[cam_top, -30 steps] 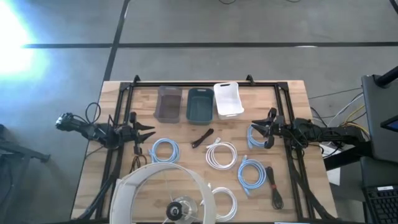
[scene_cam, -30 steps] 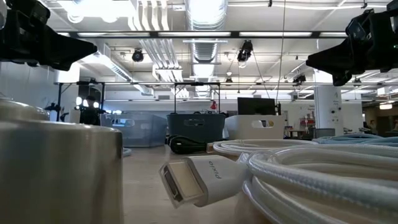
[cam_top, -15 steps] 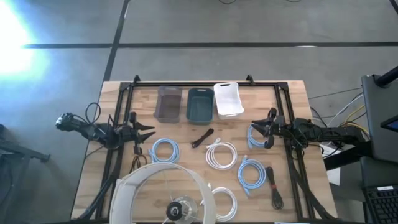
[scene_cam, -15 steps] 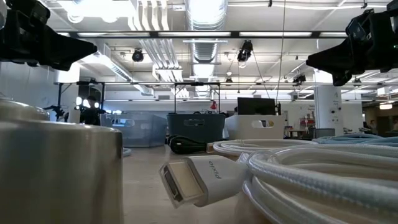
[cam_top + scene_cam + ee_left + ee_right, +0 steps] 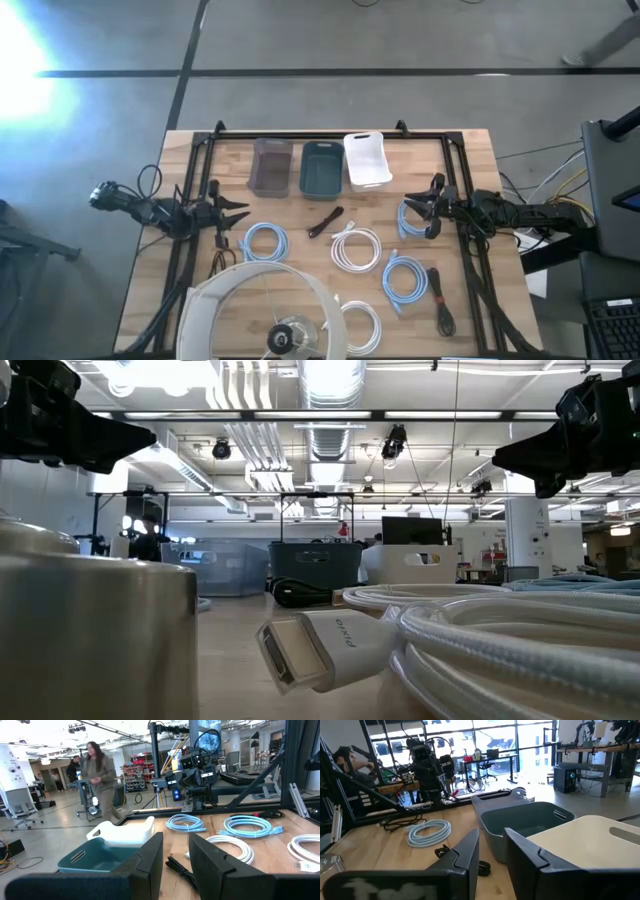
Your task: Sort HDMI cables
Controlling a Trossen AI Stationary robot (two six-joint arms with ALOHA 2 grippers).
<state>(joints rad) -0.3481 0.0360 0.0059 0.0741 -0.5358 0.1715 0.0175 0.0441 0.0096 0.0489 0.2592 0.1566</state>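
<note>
The pale wooden bench (image 5: 470,150) carries everything, ringed by a black tube frame. Largest on it is a round white-rimmed lamp-like fixture (image 5: 262,310) at the near edge, toward the left corner. Along the far edge stand three small rectangular plastic bins in a row: a smoky clear bin (image 5: 270,165), a dark teal bin (image 5: 321,167) and a white bin (image 5: 366,160); all three look empty.

The left arm lies along the left edge, its left gripper (image 5: 236,215) pointing inward with the fingers (image 5: 150,855) standing a little apart and nothing between them. The right arm mirrors it at the right edge; the right gripper (image 5: 408,216) also has its fingers (image 5: 465,852) slightly parted and bare, hovering over a light blue cable coil (image 5: 417,210).

The HDMI cables lie loose across the middle and near part of the bench: a light blue coil (image 5: 266,241) near the left gripper, a white coil (image 5: 356,248) at the centre, another light blue coil (image 5: 405,279) toward the right edge, a white coil (image 5: 362,327) at the near edge, a short black bundle (image 5: 323,222) just before the bins, a black cable (image 5: 441,303) near the right corner, and a thin black cable (image 5: 220,261) by the left edge.

Sorting seems not yet begun: no cable is in a bin. The next move likely calls for a gripper to descend on its closest coil, clamp the bundled strands, and carry it to a bin.
</note>
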